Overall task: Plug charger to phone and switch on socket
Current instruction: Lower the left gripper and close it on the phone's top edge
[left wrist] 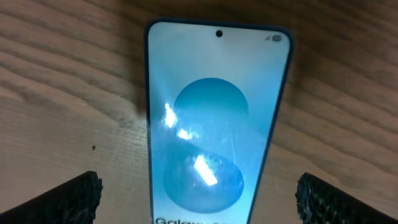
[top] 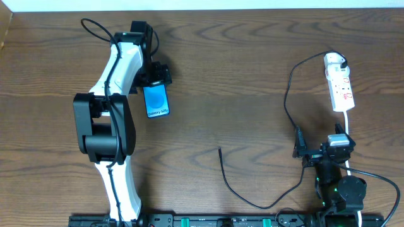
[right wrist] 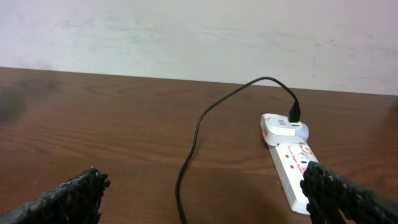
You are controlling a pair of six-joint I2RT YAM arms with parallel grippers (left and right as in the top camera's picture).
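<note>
1. Glass-front phone [top: 156, 101]: flat, screen up, on wood worktop [top: 221, 75], left of centre, right under left gripper [top: 156, 83]. Its jaws stand wide apart, one each side of the phone's long edges, not touching.
2. Handling (my read): light, rigid, slick; glass = fragile. Take it across the long edges, mid-body, no load on screen. Prob slides on wood if pushed, so pin it while plugging.
3. Thin black charger [top: 286, 99]: limp cable. One end sits in far end of socket [top: 339, 85]. It loops left, passes just beside right gripper [top: 320, 144], sweeps along near side. The free tip [top: 220, 151] lies mid-worktop, well apart from phone.
4. Grab pt: right behind the tip, on the stiff plug body; cable alone too floppy to aim. Tip orientation too small to tell.
5. Right gripper: jaws fully apart, nothing held, facing socket.
6. Socket: white strip, far right. Light, may skid when switch is pressed; push straight down. Switch state: can't tell.
7. Room: wide bare wood btw phone and tip, no clutter. Risks: cable slack near right arm [top: 341, 189] could snag; wall [right wrist: 186, 31] just behind the far edge.
</note>
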